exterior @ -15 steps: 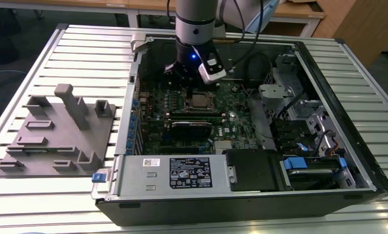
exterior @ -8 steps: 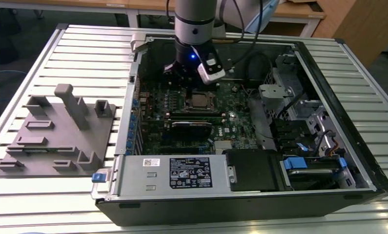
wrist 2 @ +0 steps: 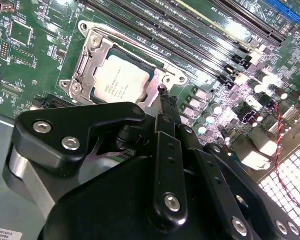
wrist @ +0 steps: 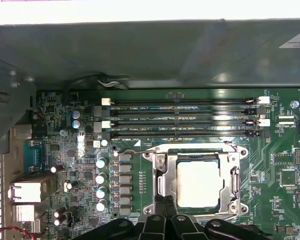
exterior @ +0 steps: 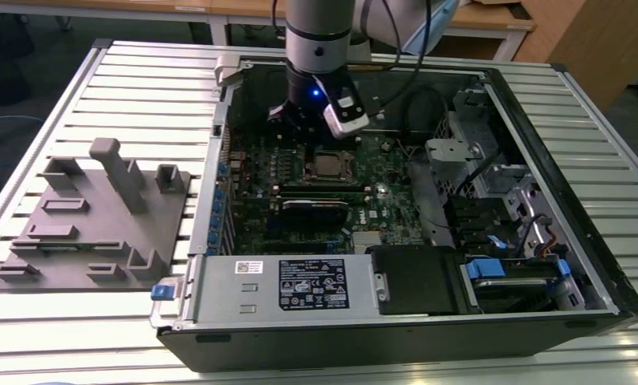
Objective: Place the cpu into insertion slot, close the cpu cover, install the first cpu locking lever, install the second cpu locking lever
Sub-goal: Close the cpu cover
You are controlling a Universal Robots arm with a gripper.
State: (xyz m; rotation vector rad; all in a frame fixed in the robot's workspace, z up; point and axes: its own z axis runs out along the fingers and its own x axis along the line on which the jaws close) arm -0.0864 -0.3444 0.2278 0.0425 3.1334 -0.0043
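— Slatted metal table (exterior: 115, 80), with an open computer case (exterior: 404, 341) lying on its side on it, yes? Where is the cpu now?

— The cpu (wrist: 197, 182) sits flat in the insertion slot (wrist: 223, 170), with its pale metal top facing up, as both wrist views show. So the first step looks done.

— And the cpu cover?

— The cpu cover (wrist: 164, 175) lies down around the chip like a silver frame, not raised. I judge this step as done too.

— What about the two locking levers?

— One thin lever (wrist: 190, 146) runs flat along the side of the frame near the memory slots (wrist: 182, 117). Whether it is hooked under its catch, I cannot tell. The second lever I cannot separate from the frame with certainty. So I think the work is now at the levers, and at least one is left.

— Where is the gripper?

— The gripper (wrist 2: 163, 95) hangs just at one corner of the frame, low over the green motherboard (wrist: 285, 145). Its fingers (wrist 2: 166, 130) are drawn together, the tips almost meeting, and I see nothing clamped between them.

— Anything else around?

— A grey fixture tray (exterior: 83, 233) rests on the table beside the case, on the exterior view's left, well apart from the arm.
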